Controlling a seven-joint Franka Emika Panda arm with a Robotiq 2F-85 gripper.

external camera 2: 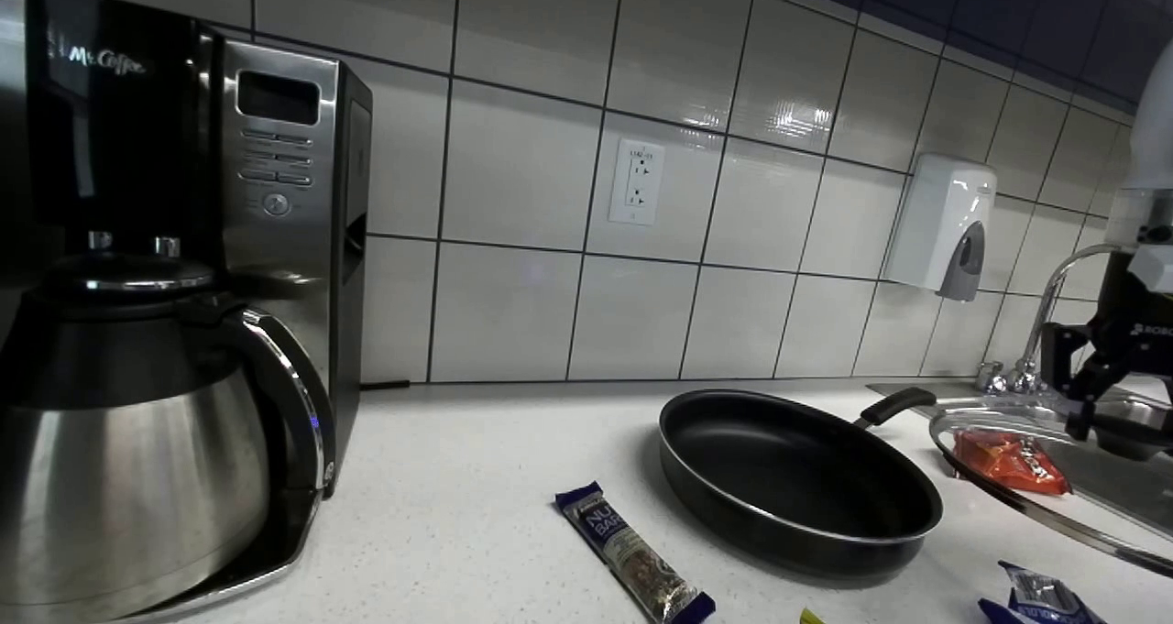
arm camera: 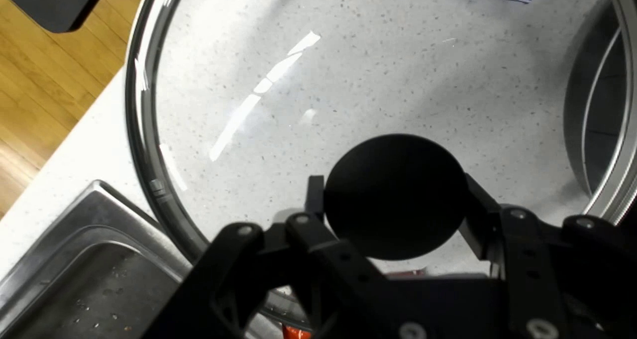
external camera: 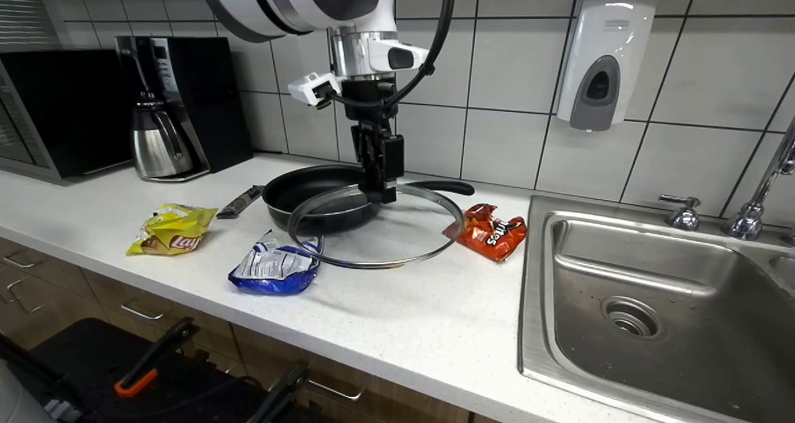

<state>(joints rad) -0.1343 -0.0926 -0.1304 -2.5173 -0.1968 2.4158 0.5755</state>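
My gripper [arm camera: 395, 197] is shut on the round black knob [arm camera: 398, 214] of a clear glass lid, one finger pressed to each side. The metal-rimmed lid [external camera: 404, 240] hangs above the white counter in an exterior view. From above, the lid [arm camera: 378, 80] fills much of the wrist view. In an exterior view the gripper [external camera: 380, 194] points straight down, beside the black frying pan [external camera: 289, 190]. That pan [external camera 2: 797, 477] is uncovered, its handle pointing toward the sink side. Part of the lid's rim [external camera 2: 1035, 505] shows at the right in an exterior view.
A blue bag [external camera: 273, 268] and a red Doritos bag [external camera: 497, 233] lie close to the lid. Farther off are a yellow Lay's bag [external camera: 174, 230], a bar [external camera 2: 632, 551] and a coffee maker [external camera 2: 284, 239]. The steel sink [external camera: 627, 271] is to one side, below a soap dispenser [external camera: 612, 56].
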